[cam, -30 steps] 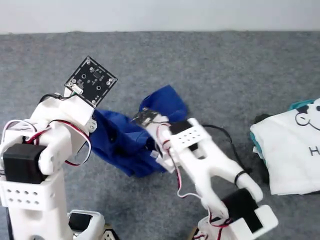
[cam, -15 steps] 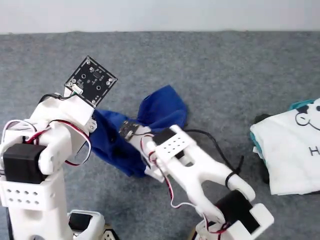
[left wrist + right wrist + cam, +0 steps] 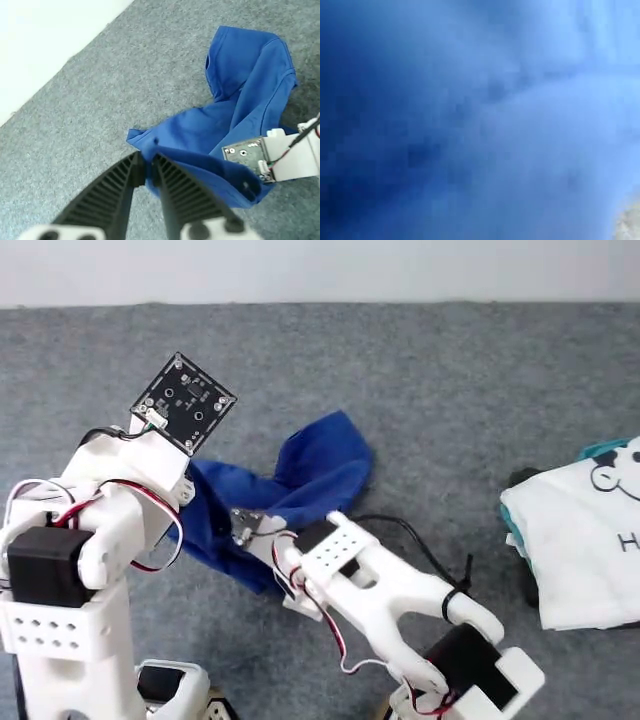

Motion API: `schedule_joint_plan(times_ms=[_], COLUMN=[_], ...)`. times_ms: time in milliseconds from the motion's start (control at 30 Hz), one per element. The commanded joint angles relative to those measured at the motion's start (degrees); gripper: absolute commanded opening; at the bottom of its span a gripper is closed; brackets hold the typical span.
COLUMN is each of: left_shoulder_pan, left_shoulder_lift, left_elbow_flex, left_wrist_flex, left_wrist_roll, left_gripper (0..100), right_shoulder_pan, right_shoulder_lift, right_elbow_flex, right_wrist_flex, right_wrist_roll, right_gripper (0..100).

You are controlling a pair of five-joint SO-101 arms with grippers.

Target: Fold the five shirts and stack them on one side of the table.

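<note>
— The right arm [image 3: 340,560] has swung left, over the blue shirt [image 3: 325,460] lying mid-table [image 3: 450,370].
— And the left gripper [image 3: 147,167]?
— Clamped on the shirt's edge. The cloth runs from there away and rightward, and the right arm sits nearer its front hem, its grip unreadable

White arms [image 3: 110,510], black seemingly ribbed end effector [image 3: 147,162].

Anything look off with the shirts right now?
Yes: the blue shirt lies bunched and twisted instead of flat, one edge pinched in the left gripper and the right arm low over it. The folded stack at the high view's right edge looks neat.
</note>
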Motion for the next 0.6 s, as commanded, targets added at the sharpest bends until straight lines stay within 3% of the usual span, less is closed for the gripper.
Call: schedule_joint_plan(times_ms=[0,200,567], left_shoulder_pan=[-0.4,-0.4,-0.4], left_shoulder_lift=[-1.1,-1.1,-1.1], left_elbow_flex=[-0.1,-0.1,-0.1], left_wrist_flex=[-0.7,-0.7,-0.7], left_wrist_roll=[-0.3,-0.3,-0.3], left_gripper=[1,1,1], right_shoulder_pan=[-0.7,-0.7,-0.7], right_shoulder_lift=[0.2,0.2,0.1], right_elbow_flex=[2.8,3.1,2.8], right_wrist_flex=[-3.9,-4.0,-4.4], right_wrist_roll=[0.8,4.6,4.3], right_gripper=[16.4,16.0,16.1])
